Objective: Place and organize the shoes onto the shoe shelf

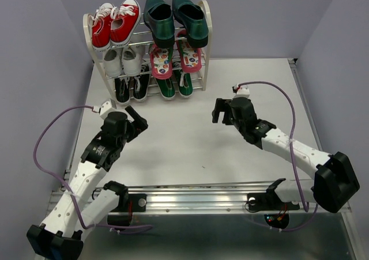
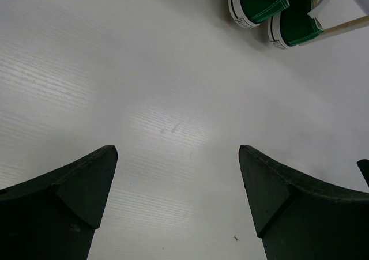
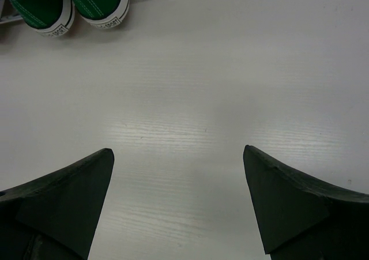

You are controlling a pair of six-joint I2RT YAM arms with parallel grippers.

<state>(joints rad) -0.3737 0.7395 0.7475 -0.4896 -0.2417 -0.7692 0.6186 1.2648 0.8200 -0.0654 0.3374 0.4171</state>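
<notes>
All three pairs are sitting on the shoe shelf (image 1: 208,18): dress shoes (image 1: 173,15) on top, flip-flops (image 1: 176,57) in the middle, green sneakers (image 1: 174,86) at the bottom. The left fingers (image 2: 57,214) and right fingers (image 3: 57,208) are hanging wide over the bench (image 1: 190,150), holding nothing. Little seems left.

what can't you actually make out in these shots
- Top view: white sneakers mostly hidden under the red sneakers on the tier above.
- Top view: black pair on the bottom tier, partly hidden under the white sneakers.
- Top view: flip-flops, print too small to read.
- Right wrist view: green sneakers cut off by the top edge; only toes show.
- Both wrist views: shoe shelf upper tiers out of frame.
</notes>
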